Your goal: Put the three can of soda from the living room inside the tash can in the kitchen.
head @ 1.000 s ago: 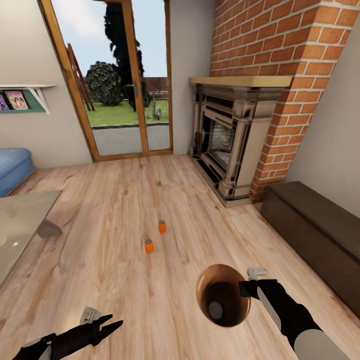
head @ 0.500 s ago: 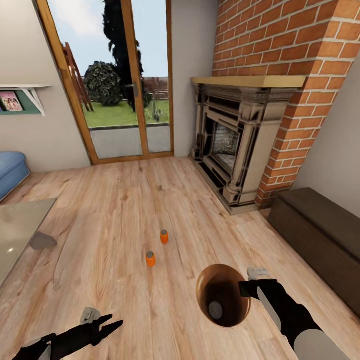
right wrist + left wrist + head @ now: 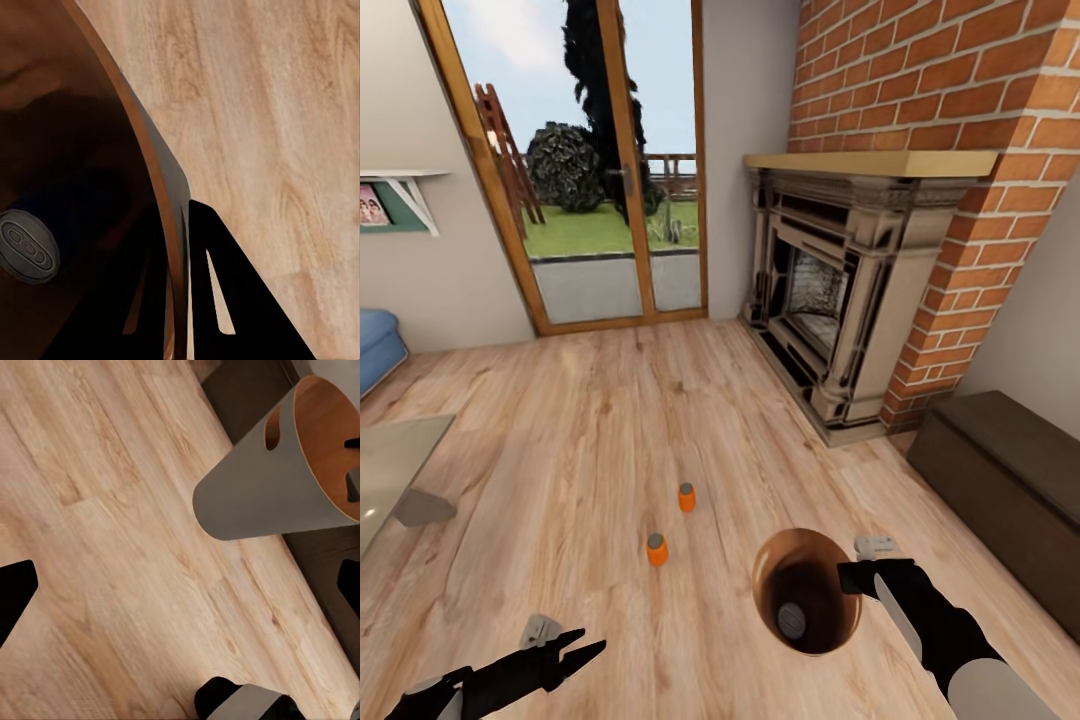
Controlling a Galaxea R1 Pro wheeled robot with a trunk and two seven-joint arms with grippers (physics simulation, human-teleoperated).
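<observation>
while two orange soda cans stand upright and slightly apart on the wood floor [image 3: 590,420] (nearer can [image 3: 656,549], farther can [image 3: 686,497]), a third can [image 3: 791,620] lies at the bottom of the brown trash can [image 3: 772,560], its grey top visible from above. in the right wrist view the same can [image 3: 28,246] shows inside the bin, and the right gripper [image 3: 176,255] has its two fingers closed narrowly over the bin's rim [image 3: 142,135], one finger inside and one outside. the bin is carried at the robot's right front, just right of the two floor cans. the left gripper [image 3: 585,645] hangs low at the left with its fingers parted, holding nothing. beyond: a brick fireplace [image 3: 830,290], wood-framed glass doors [image 3: 575,160], a dark bench [image 3: 1010,490], a low table corner [image 3: 390,470] and a blue sofa edge [image 3: 375,345].
</observation>
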